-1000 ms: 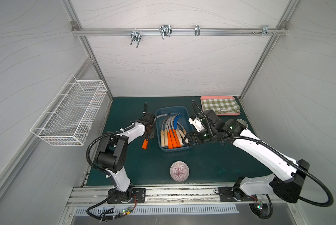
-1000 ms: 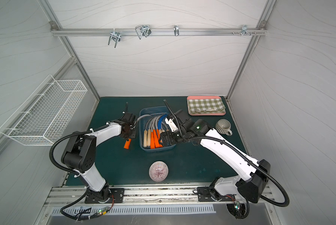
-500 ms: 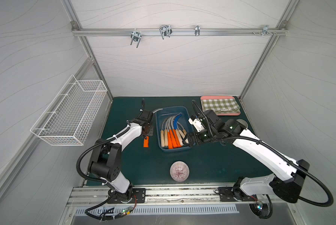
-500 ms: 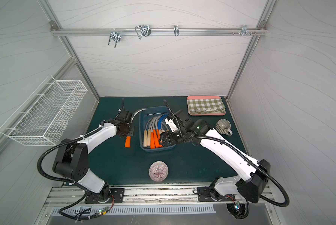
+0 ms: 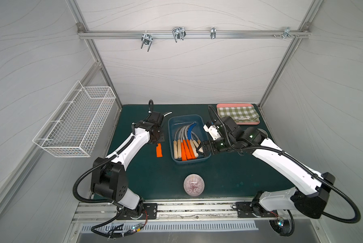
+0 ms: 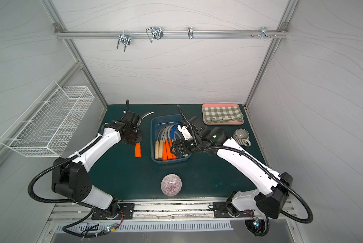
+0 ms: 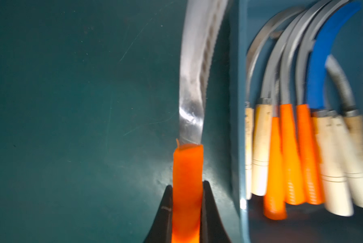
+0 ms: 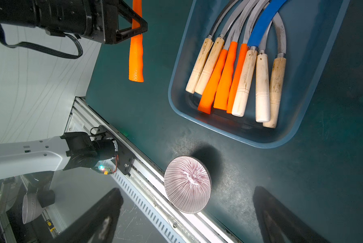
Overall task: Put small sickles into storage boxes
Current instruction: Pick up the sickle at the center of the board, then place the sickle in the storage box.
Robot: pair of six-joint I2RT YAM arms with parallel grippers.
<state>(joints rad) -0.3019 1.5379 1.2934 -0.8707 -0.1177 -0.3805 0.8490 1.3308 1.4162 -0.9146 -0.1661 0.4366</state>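
Left arm (image 5: 132,145) has reached back; L fingers (image 7: 165,210) clamp orange-handled grey-bladed sickle (image 7: 188,168), parallel beside dark blue plastic tub (image 7: 237,105); R fingers (image 8: 104,210) apart.

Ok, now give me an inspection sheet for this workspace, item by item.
Surface: green mat, scuffed.
Job's things: eight sickles in the blue tub; ninth sickle, orange-handled, outside beside it.
Clutter: striped bowl, mug, pink tray with checked cloth.
Grippers: left gripper shut on the ninth sickle; right gripper open, empty, at the tub's edge.
Cables: black conduits, looping free.
Surroundings: wire basket, hooks on rail.
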